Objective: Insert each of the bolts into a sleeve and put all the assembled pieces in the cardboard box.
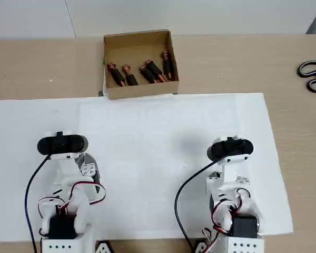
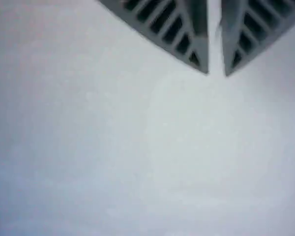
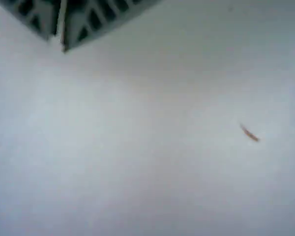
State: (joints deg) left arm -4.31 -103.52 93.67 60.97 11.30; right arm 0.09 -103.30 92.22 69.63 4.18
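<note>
Brown cardboard box sits at the far edge of the white paper sheet, and the assembled pieces are lying inside it, side by side on its floor. Both arms are tucked back at the near edge of the sheet, one arm and the other arm well apart, wrists bent down. Now the left gripper: it points at the paper, fingers drawn to a thin slit, holding nothing. Same story for the right gripper, pinched nearly together over the paper. A pair of scissors lies off on the wooden table.
</note>
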